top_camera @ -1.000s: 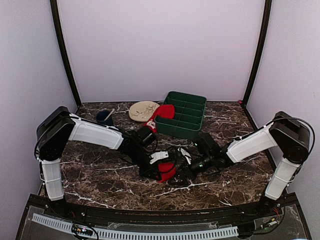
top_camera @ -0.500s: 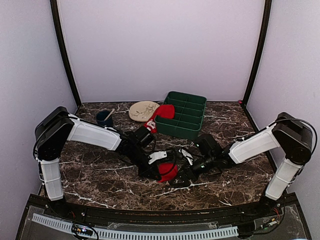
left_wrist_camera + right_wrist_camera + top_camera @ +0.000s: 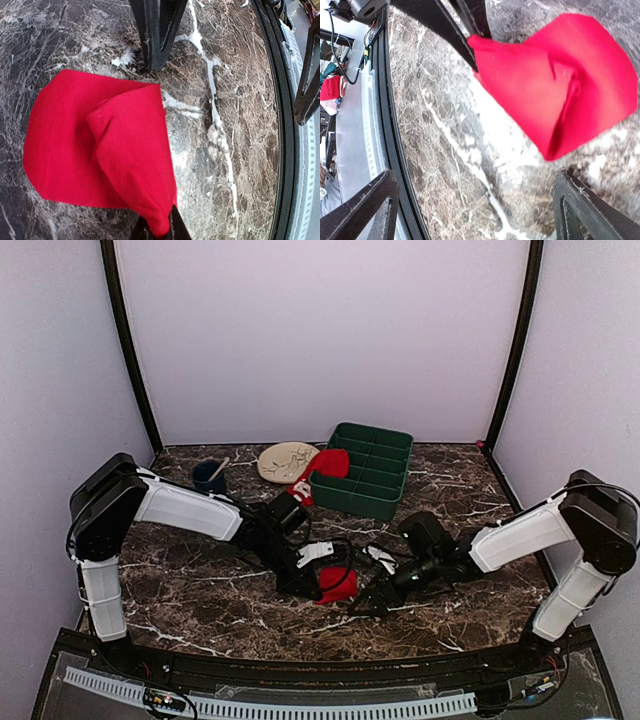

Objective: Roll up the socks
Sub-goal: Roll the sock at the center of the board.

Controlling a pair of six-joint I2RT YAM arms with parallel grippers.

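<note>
One red sock [image 3: 338, 585] lies partly folded on the marble table [image 3: 200, 590], a flap doubled over its flat part [image 3: 95, 150]. My left gripper [image 3: 320, 583] is shut on the flap's tip [image 3: 160, 227]. In the right wrist view the sock [image 3: 560, 85] lies on the table, its flap's tip in the left fingers [image 3: 455, 30]. My right gripper [image 3: 373, 601] stands open just right of it, its fingers [image 3: 590, 210] wide apart with nothing between them. The other red sock [image 3: 331, 462] drapes over the green tray's corner, its white patterned end [image 3: 300, 489] on the table.
A green compartment tray [image 3: 385, 455] stands at the back centre. Left of it lie a beige plate [image 3: 287, 461] and a dark blue cup [image 3: 209, 475] with a stick in it. The black front rail [image 3: 280, 125] runs close by the sock.
My right gripper has drawn back to the right, away from the sock, staying open. The left gripper keeps its grip and has barely moved.
</note>
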